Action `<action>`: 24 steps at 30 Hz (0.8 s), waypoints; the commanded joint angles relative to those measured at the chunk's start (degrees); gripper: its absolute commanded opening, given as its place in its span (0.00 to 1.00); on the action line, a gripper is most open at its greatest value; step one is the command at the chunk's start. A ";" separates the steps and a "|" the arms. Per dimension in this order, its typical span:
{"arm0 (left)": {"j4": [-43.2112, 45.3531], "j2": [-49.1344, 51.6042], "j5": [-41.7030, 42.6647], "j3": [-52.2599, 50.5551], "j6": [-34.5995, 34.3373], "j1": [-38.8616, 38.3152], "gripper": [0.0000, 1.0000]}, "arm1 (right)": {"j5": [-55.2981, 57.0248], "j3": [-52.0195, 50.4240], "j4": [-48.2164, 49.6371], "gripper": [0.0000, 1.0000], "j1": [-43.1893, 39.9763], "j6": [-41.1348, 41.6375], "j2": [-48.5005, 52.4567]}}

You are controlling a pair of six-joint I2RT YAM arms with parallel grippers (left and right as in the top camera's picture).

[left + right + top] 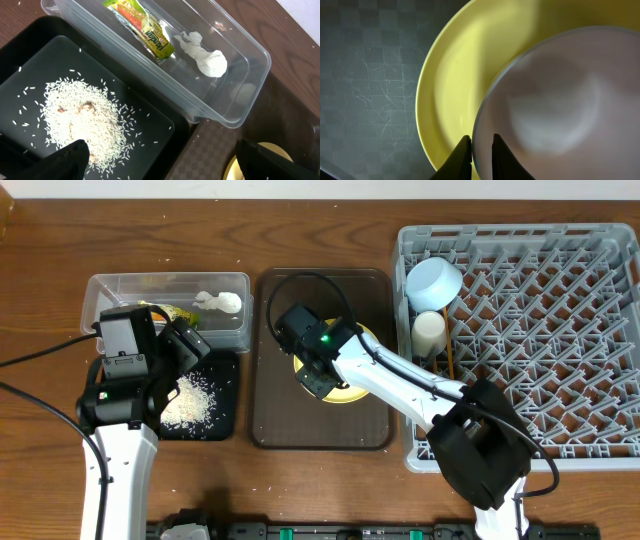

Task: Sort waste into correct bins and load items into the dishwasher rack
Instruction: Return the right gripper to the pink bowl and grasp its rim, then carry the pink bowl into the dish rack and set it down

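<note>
Wrapper [142, 31] and tissue [205, 56] lie in the clear tub [235, 112], rice [82, 122] in the black tray [30, 60], pale bowl [560, 105] on the yellow plate [450, 85].

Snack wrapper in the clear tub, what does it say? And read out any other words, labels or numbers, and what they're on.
On the snack wrapper: dark brand lettering on its yellow-green face, too blurred and tilted to read.
On the clear plastic tub, black tray, yellow plate, pale pink-white bowl and dishwasher rack: no text visible.
</note>
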 commanded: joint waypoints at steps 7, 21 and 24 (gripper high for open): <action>-0.17 0.07 -0.70 0.61 -0.48 0.17 0.96 | 1.07 -0.92 0.31 0.13 -0.31 0.59 0.70; -0.17 0.07 -0.70 0.61 -0.48 0.17 0.96 | 2.08 -2.67 2.80 0.01 -0.31 0.66 0.68; -0.15 0.07 -0.70 0.61 -0.48 0.17 0.96 | 1.38 -1.68 1.75 0.01 -0.31 2.03 0.48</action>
